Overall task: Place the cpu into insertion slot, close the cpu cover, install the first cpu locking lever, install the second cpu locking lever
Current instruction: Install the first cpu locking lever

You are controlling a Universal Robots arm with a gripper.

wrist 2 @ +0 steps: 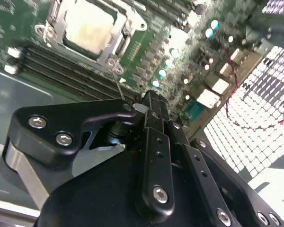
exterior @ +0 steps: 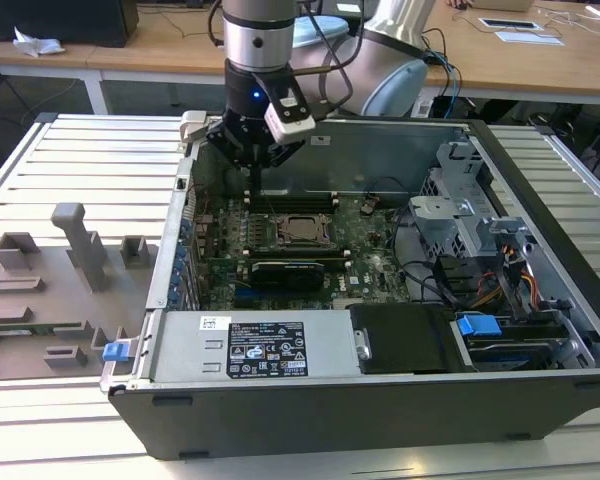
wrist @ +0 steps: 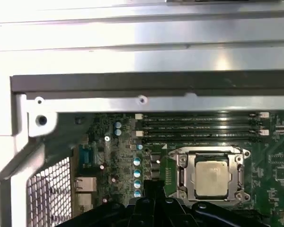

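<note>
- The gripper point(exterior: 255, 163) hangs above the motherboard point(exterior: 365, 235), just off the cpu's side, its fingers point(wrist 2: 156, 142) pressed together.
- The cpu point(wrist: 212, 176) lies flat mid-board, framed by the lowered cpu cover point(wrist: 183, 176).
- A thin wire lever point(wrist 2: 119, 85) stands up beside the cover.

Silver arm point(exterior: 255, 45) with blue light point(exterior: 255, 97), black screw-studded hand point(wrist 2: 154, 100).
</note>
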